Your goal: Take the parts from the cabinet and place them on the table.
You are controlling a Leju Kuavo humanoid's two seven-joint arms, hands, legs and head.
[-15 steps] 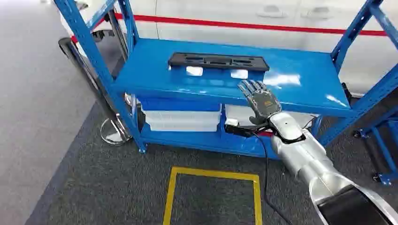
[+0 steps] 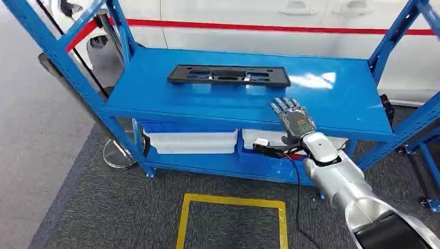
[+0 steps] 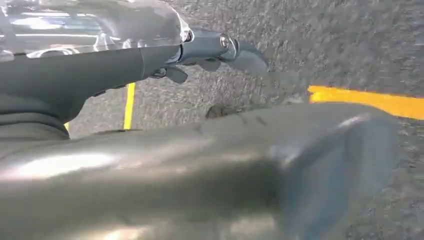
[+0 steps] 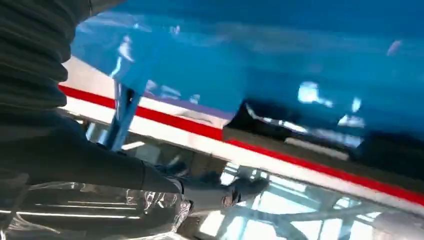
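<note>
Flat black plastic part (image 2: 228, 75), long rectangular with cutouts, lies on glossy blue metal shelf (image 2: 342, 104) top, toward 11 o'clock from right hand (image 2: 293, 117). Right hand over the shelf's front edge, fingers extended and slightly apart, empty. Left hand (image 3: 220, 47) over grey carpet (image 2: 104, 207) with yellow tape square (image 2: 231, 202); fingers unclear. White bins (image 2: 192, 141) on the level below.

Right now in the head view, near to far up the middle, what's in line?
Yellow floor square → lower-shelf white bins → right hand at the top shelf's front edge → black part on the blue shelf → white car side with red stripe.
</note>
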